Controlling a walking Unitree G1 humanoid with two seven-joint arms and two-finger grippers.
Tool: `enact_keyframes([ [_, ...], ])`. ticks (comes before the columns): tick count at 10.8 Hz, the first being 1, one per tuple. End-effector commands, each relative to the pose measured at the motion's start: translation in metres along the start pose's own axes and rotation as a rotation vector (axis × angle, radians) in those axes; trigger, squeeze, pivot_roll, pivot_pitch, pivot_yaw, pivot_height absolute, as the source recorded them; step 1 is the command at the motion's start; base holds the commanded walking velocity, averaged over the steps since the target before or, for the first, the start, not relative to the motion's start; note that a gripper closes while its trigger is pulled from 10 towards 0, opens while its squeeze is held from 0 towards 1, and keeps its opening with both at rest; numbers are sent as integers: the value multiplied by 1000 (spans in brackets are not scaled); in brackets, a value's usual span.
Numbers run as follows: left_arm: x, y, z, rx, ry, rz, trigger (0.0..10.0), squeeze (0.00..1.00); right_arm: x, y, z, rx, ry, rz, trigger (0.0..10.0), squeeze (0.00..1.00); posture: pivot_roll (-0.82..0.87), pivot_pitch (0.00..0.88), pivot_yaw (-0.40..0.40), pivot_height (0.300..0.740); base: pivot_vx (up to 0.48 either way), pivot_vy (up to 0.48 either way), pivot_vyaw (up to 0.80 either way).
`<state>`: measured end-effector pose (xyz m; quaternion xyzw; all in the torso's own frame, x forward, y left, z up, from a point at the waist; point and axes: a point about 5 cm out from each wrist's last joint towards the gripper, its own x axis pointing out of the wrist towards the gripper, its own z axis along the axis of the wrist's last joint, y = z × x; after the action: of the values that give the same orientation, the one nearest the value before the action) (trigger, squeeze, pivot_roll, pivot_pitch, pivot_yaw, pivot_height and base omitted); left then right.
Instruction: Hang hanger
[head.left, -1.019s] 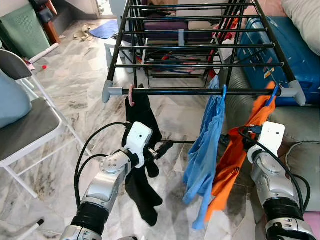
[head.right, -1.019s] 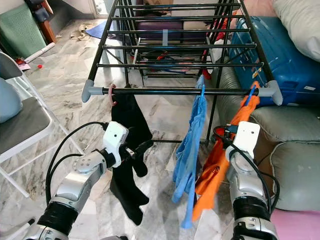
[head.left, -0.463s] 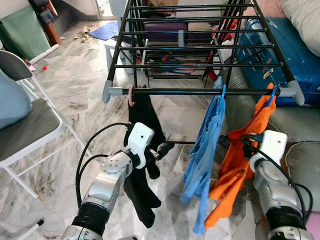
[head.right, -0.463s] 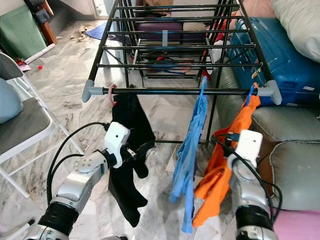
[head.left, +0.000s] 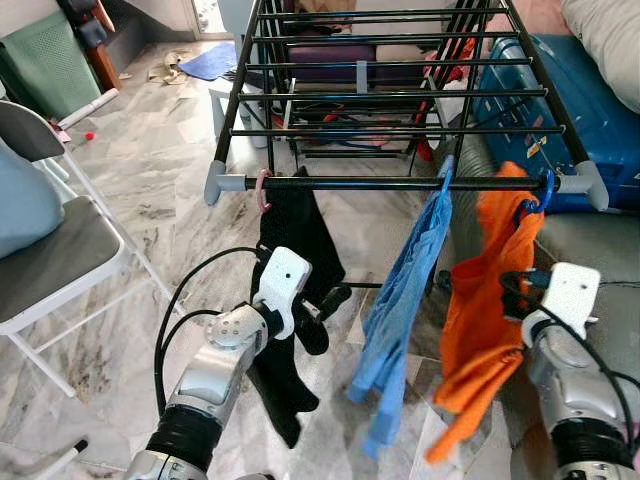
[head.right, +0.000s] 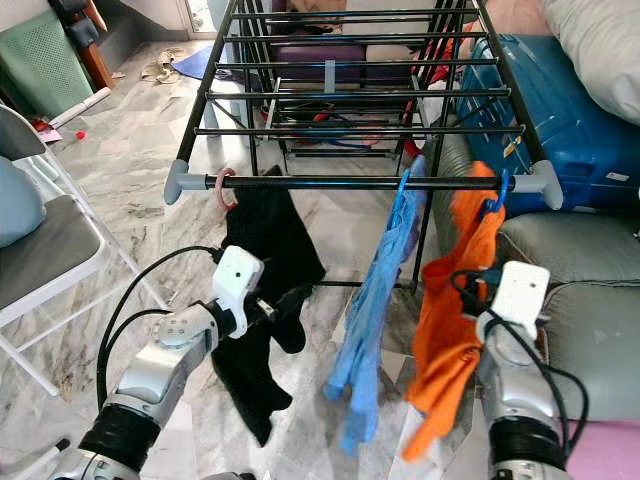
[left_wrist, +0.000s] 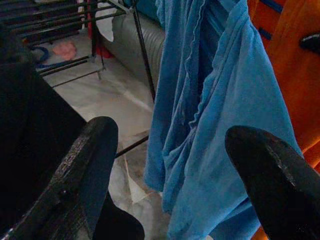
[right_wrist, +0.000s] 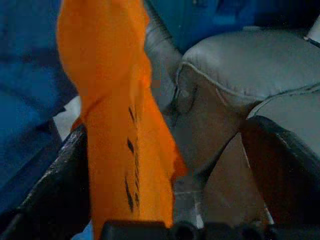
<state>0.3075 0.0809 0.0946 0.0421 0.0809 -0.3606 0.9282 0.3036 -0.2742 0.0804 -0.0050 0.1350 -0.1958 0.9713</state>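
Note:
A black drying rack stands in front of me, its front rail (head.left: 400, 183) running left to right. Three garments hang from that rail. A black one (head.left: 295, 260) is on a pink hanger hook (head.left: 263, 190), a blue one (head.left: 405, 290) is in the middle, and an orange one (head.left: 490, 300) is on a blue hanger hook (head.left: 543, 192). My left gripper (head.left: 322, 315) is open beside the black garment's lower part, its fingers (left_wrist: 85, 165) spread and pointing at the blue cloth. My right gripper (right_wrist: 170, 165) is open, with the orange cloth hanging loose between its fingers (right_wrist: 280, 165).
A folding chair (head.left: 50, 260) stands at the left. A blue suitcase (head.left: 590, 100) and a grey cushioned seat (head.left: 600, 240) lie at the right behind my right arm. Clutter sits under the rack. Marble floor (head.left: 150, 160) is open to the left of the rack.
My right arm has drawn back to the right and downward. The orange and blue garments have swung, the blue one's tail leftward. My left gripper has shifted slightly right.

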Motion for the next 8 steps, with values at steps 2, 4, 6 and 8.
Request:
enact_keyframes([
  [2,2,1,0,14,14,6,10000,0,2,7,13,8,-33,64,10000,576,55,95,38,740,0,0,0],
  [4,2,1,0,17,16,9,10000,0,5,11,19,21,-42,90,10000,0,56,92,34,740,0,0,0],
  [6,3,1,0,18,17,10,10000,0,7,16,26,46,-61,107,10000,0,57,87,32,740,0,0,0],
  [8,3,0,0,17,18,10,10000,0,8,27,29,112,-65,134,0,0,57,84,29,740,0,0,0],
])
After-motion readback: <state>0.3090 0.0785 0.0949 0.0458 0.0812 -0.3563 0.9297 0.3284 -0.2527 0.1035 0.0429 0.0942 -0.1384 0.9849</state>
